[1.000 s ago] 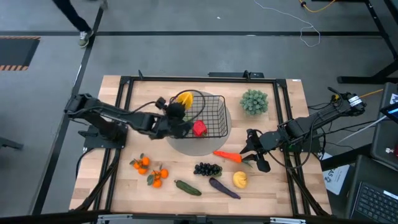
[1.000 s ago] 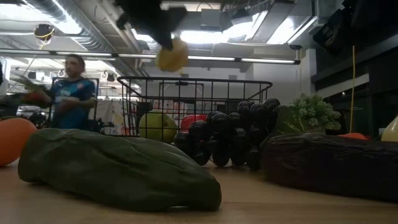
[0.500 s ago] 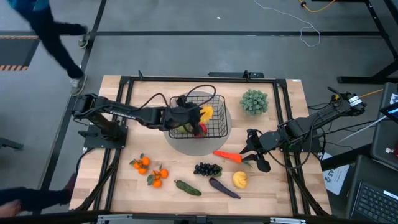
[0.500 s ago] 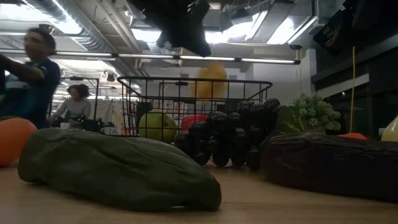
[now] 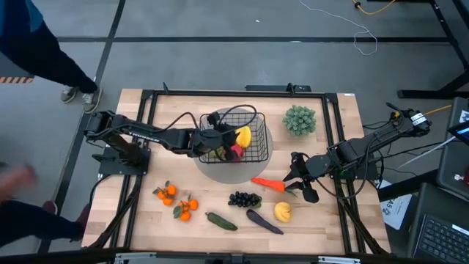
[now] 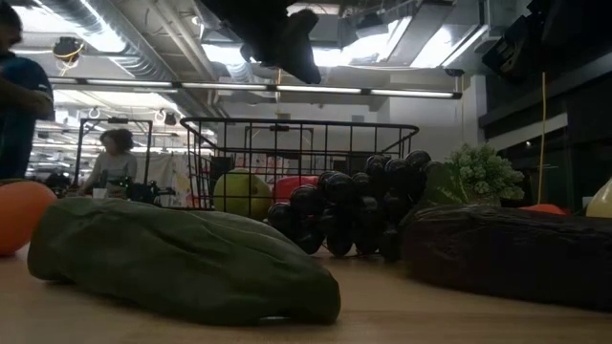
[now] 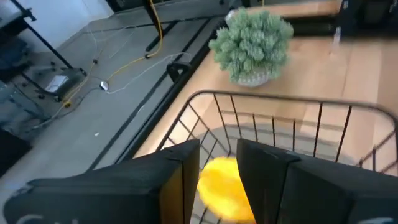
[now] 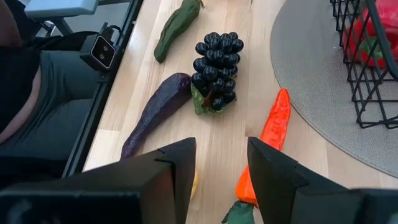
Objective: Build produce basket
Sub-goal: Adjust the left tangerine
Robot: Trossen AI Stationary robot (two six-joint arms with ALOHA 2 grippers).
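Note:
The black wire basket (image 5: 250,115) stands on a grey disc (image 5: 220,173). In it lie a yellow lemon (image 5: 242,136), a red pepper (image 5: 236,152) and a green apple (image 6: 239,194). My left gripper (image 5: 222,136) hangs open over the basket's left part, with the lemon (image 7: 221,190) lying just beyond its fingers. My right gripper (image 5: 297,180) is open and empty, low over the table just right of the orange carrot (image 5: 267,184). Dark grapes (image 5: 244,199), an eggplant (image 5: 264,221), a cucumber (image 5: 220,221), tangerines (image 5: 176,202) and a second yellow fruit (image 5: 283,211) lie on the table.
A pale-green bushy plant (image 5: 299,119) stands right of the basket at the far side. A black frame runs round the table's edge. People move about on the floor beyond the table's left side (image 5: 44,51).
My left gripper has carried the lemon toward the table's right, from the basket's left rim to over the basket. The lemon has left the gripper and fallen into the basket, where it now lies. People have walked past on the left.

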